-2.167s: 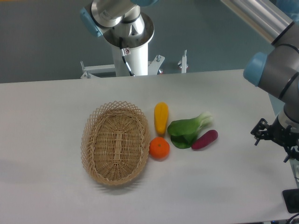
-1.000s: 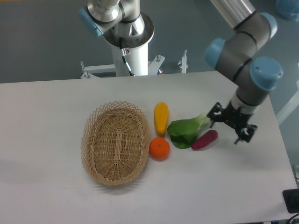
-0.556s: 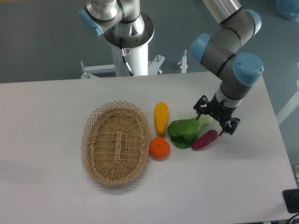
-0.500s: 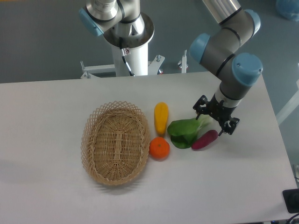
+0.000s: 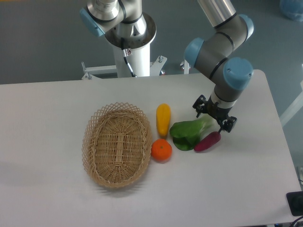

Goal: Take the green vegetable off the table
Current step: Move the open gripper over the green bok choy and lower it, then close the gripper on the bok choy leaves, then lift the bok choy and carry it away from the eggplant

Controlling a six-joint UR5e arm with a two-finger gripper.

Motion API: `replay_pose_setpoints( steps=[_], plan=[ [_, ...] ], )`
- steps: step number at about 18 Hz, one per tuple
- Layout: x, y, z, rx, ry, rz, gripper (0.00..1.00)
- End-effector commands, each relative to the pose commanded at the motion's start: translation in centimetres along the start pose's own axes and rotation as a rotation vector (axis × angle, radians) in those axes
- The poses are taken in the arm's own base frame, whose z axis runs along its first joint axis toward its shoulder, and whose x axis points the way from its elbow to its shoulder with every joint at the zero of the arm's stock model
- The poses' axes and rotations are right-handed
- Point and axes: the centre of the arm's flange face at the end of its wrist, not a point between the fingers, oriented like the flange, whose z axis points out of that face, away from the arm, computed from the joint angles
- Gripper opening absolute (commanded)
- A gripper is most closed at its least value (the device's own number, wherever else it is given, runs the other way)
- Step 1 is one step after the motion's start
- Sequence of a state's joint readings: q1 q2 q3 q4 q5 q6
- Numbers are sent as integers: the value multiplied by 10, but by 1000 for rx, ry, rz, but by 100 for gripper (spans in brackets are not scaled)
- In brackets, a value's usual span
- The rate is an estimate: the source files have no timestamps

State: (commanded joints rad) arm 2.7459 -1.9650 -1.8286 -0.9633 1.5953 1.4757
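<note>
The green vegetable (image 5: 188, 131) lies on the white table (image 5: 47, 123), right of centre, dark leaves to the left and pale stalk end pointing up-right. My gripper (image 5: 211, 116) hangs over the stalk end, fingers spread apart and empty. One dark fingertip (image 5: 197, 105) is up-left of the stalk, the other is right of it, above the purple piece. I cannot tell whether the fingers touch the vegetable.
A purple eggplant-like piece (image 5: 207, 141) lies against the green vegetable's right side. A yellow oblong vegetable (image 5: 163, 119) and an orange (image 5: 161, 150) lie to its left. An oval wicker basket (image 5: 117, 144) stands further left. The robot base (image 5: 132, 52) is at the back.
The arm has swung in from the right table edge, leftwards and towards the back, and the gripper now hangs over the green vegetable's stalk end. The objects have not moved.
</note>
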Motion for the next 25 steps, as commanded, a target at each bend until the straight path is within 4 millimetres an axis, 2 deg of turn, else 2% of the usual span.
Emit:
replay_pose_setpoints(
  steps=[5, 7, 8, 11, 12, 14, 16, 19, 23, 25],
  plan=[
    [9, -9, 8, -6, 19, 17, 100],
    [19, -30, 15, -14, 28, 48, 100],
    [21, -35, 17, -16, 29, 53, 100],
    [20, -35, 16, -16, 23, 53, 100],
    [20, -36, 15, -15, 21, 56, 96],
    [20, -35, 16, -24, 18, 59, 73],
    [20, -33, 16, -65, 13, 62, 56],
    [19, -31, 15, -82, 9, 62, 47],
    [16, -32, 9, -82, -4, 62, 29],
    [14, -31, 4, -82, -10, 63, 25]
  ],
)
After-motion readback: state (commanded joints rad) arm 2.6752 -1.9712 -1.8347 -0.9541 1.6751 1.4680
